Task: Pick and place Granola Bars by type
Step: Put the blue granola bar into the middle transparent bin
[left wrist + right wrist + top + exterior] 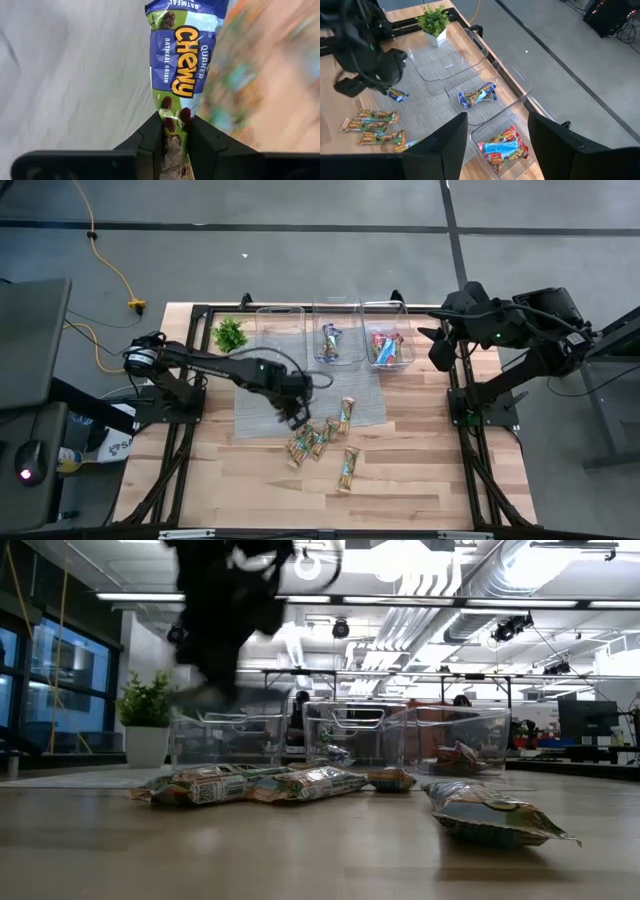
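Left claw (175, 131) clamped on end of blue oatmeal-raisin bar (183, 55), lifted above grey mat (260, 405) mid-tabletop. Tan bars (318, 442) clustered toward front edge. Right claw (437, 346) apart, beside bins (388, 310) at back-right.

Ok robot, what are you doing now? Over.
Left tool shut on a blue bar, above the grey mat. Right tool open, waiting by the bins. Nothing in the way.

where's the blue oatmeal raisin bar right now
It is pinched in the left hand, the blue oatmeal raisin bar held over the grey mat, just left of the loose tan bars.
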